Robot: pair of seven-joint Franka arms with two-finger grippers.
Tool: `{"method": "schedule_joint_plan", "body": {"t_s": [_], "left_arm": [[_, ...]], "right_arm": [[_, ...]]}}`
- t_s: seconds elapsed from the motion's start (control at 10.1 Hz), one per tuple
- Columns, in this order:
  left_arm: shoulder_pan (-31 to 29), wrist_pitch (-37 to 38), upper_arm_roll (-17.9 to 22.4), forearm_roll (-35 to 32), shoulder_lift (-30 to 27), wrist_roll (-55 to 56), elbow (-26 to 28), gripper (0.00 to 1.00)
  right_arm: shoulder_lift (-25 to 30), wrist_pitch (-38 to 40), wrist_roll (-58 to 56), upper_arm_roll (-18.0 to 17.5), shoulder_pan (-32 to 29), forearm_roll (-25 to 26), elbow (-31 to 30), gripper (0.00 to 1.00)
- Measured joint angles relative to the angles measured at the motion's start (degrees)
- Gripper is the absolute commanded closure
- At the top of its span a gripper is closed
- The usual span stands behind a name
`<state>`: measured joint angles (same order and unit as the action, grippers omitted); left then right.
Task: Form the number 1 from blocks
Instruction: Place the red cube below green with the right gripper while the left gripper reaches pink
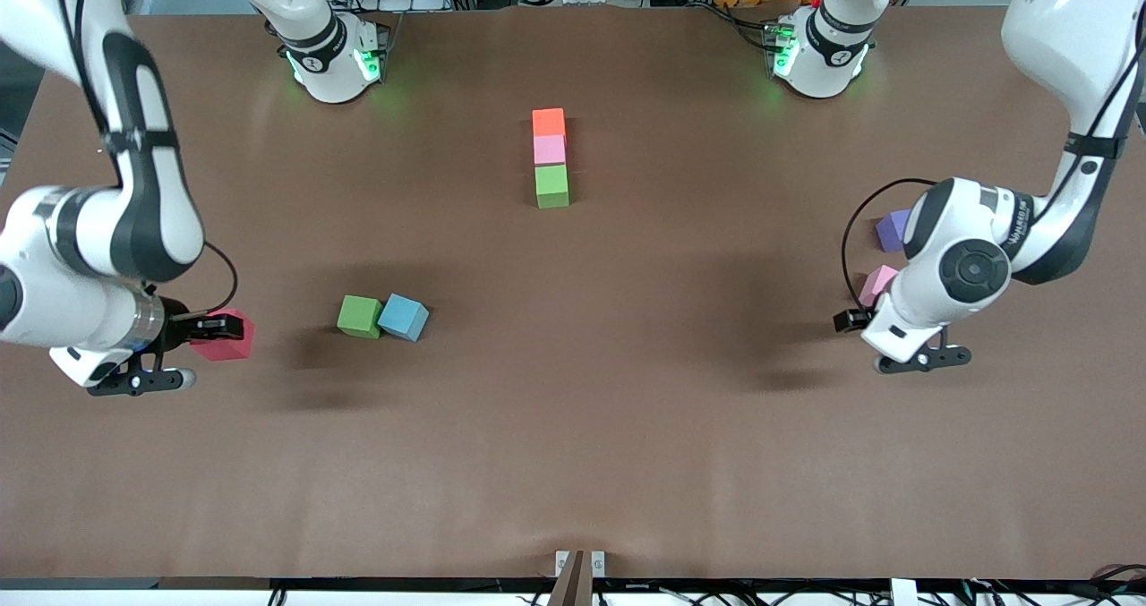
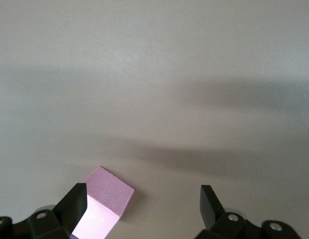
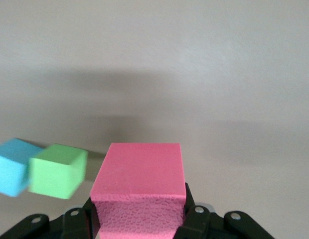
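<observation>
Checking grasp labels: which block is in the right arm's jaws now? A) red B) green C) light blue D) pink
A: in the right wrist view the right gripper has its jaws shut on the red block; a green block and the light blue cube sit free on the table.

Blocks half hidden

Left arm covers part of the pink block (image 1: 878, 282) and purple cube (image 1: 893, 229); frame edge crops the red block (image 3: 139, 191).
</observation>
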<state>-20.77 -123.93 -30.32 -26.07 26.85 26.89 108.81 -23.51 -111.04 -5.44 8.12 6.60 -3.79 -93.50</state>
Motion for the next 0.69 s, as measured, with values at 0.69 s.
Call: {"method": "schedule_joint_plan", "body": {"t_s": [0.69], "left_arm": [[-10.64,-2.82,-8.01,0.0,-0.55,-2.8,1.55,0.0]], "right_arm": [[2.91,-4.08,30.11,-0.06,22.57,-7.1,-0.61,0.38]]}}
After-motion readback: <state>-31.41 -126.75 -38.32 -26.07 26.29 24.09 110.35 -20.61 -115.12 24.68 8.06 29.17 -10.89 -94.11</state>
